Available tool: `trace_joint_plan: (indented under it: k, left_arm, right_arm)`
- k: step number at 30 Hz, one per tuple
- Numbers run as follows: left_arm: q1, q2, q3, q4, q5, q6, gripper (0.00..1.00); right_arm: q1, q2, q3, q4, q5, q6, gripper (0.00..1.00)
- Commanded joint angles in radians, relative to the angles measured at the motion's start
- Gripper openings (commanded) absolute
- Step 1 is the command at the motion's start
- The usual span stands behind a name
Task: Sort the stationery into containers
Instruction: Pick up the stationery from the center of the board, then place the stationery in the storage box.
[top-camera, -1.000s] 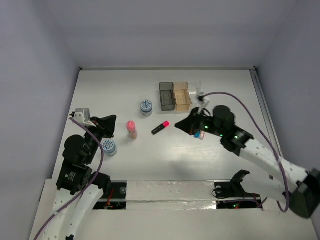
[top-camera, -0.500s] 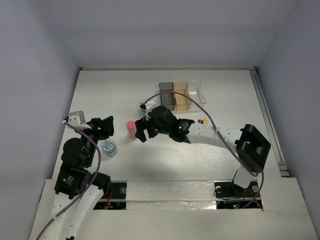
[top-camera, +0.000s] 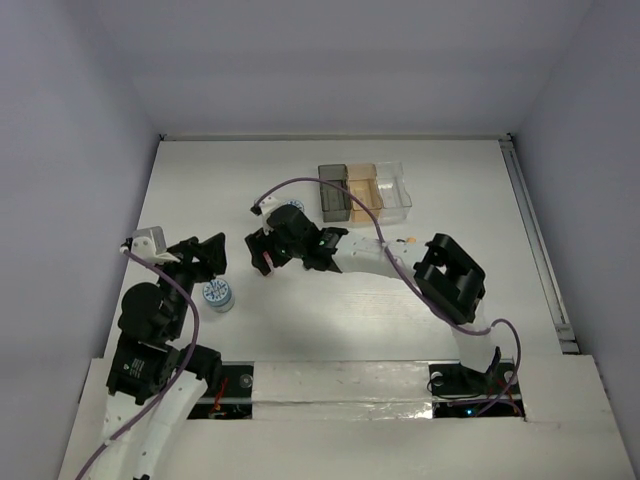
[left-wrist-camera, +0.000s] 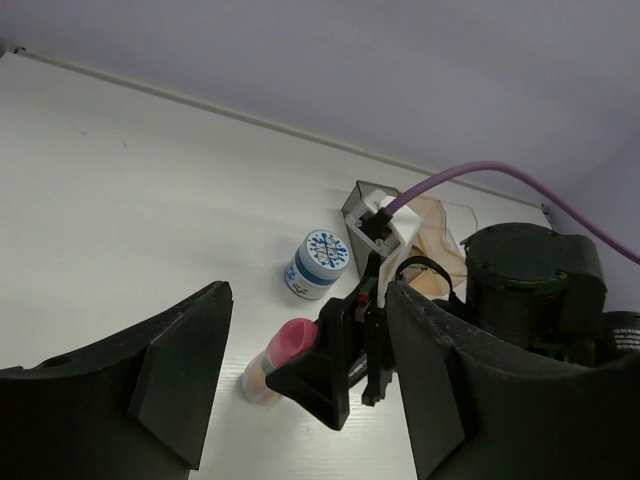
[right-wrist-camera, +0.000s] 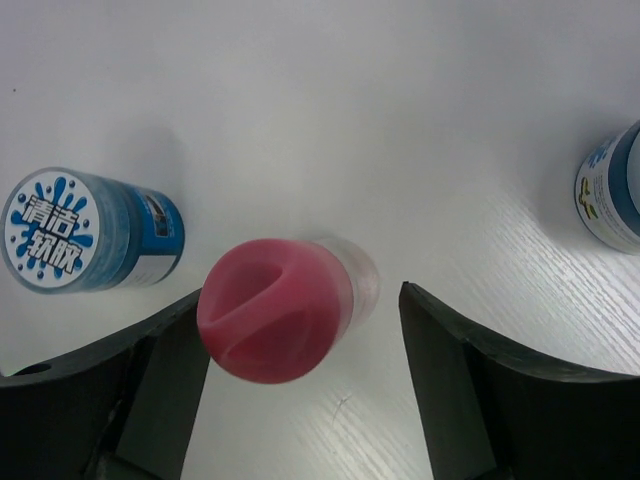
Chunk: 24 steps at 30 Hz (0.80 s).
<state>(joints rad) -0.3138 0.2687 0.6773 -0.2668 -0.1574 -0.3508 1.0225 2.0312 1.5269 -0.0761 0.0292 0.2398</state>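
The white table (top-camera: 470, 200), faintly wood-grained in the right wrist view, is closed in by pale lilac-grey walls (top-camera: 300, 60). The joined bins (top-camera: 362, 190) are set toward its far edge. The pink-capped tube (right-wrist-camera: 275, 310) is found near the table's middle, between the widely spread fingers of the right gripper (right-wrist-camera: 300, 300), though whether it is touched cannot be told. The left gripper (left-wrist-camera: 305, 300) is held wide open with nothing in it, near a blue-and-white jar (top-camera: 217, 295).
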Motion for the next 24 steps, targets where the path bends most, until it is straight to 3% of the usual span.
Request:
trace_joint_plan:
  k: [1,3,7,8,9,15,20,24]
  left_arm:
    - [0.002,-0.02,0.002,0.043,0.016,0.012,0.6]
    - [0.012,-0.022,0.001,0.046,0.027,0.015,0.6]
    - [0.012,-0.02,0.001,0.052,0.047,0.021,0.6]
    - [0.012,-0.02,0.001,0.052,0.05,0.022,0.6]
    - [0.012,-0.02,-0.001,0.052,0.05,0.022,0.6]
    - [0.021,-0.016,-0.004,0.06,0.081,0.029,0.6]
    - [0.03,-0.016,-0.005,0.066,0.102,0.033,0.6]
    - [0.03,-0.023,-0.008,0.067,0.107,0.033,0.59]
  right_arm:
    - [0.008,0.029,0.078,0.016,0.02,-0.007,0.77]
    - [0.008,0.034,0.079,0.035,0.041,0.006,0.72]
    - [0.008,0.027,0.065,0.065,0.063,0.023,0.41]
    - [0.008,0.015,0.064,0.065,0.093,0.03,0.26]
    - [0.008,0.003,0.058,0.102,0.107,0.036,0.22]
    - [-0.077,-0.208,0.042,0.044,0.239,0.02,0.21]
    - [-0.335,-0.33,0.028,-0.066,0.201,0.009,0.18]
    - [-0.473,-0.365,0.003,-0.125,0.242,-0.025,0.17]
